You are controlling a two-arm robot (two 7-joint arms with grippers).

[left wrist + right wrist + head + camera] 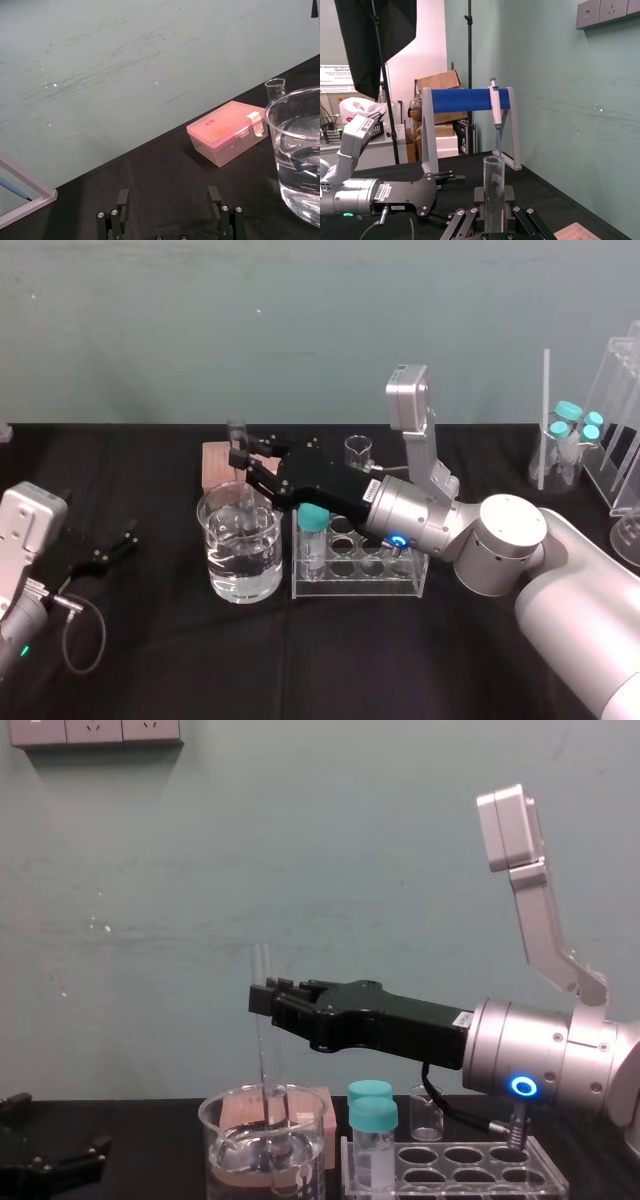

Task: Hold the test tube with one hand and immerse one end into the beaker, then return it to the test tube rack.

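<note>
One test tube (493,180), pinched by right gripper (262,1000), seemingly dipped in one beaker (240,570); left gripper (168,199) wide, far left

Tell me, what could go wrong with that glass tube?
The right claw pinches the thin test tube dipped in the beaker; it might slip or knock the glass rim. Going back to the test tube rack, it might bump the teal-capped vial standing there. Left claw sits idle, far left.
</note>
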